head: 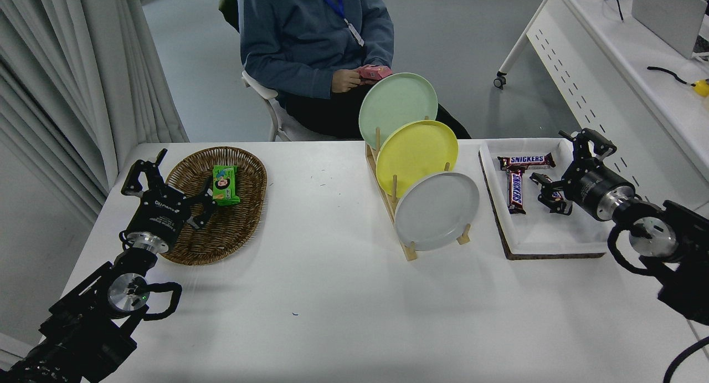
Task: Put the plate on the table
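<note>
The light-grey plate [437, 210] stands on edge in the front slot of a wooden rack [407, 249] on the white table [332, 294]. Behind it stand a yellow plate [416, 154] and a pale green plate [396, 107]. My right gripper [570, 167] is open and empty, raised over the right part of the white tray [545, 241], well to the right of the grey plate. My left gripper [166, 178] is open and parked at the lower left, over the edge of a wicker basket [221, 228].
The tray holds chocolate bars [525, 161]. A green snack pack [225, 184] lies in the basket. A person in a blue top sits at the far side holding a pink object [374, 72]. A white perforated-panel desk [620, 89] stands at the right.
</note>
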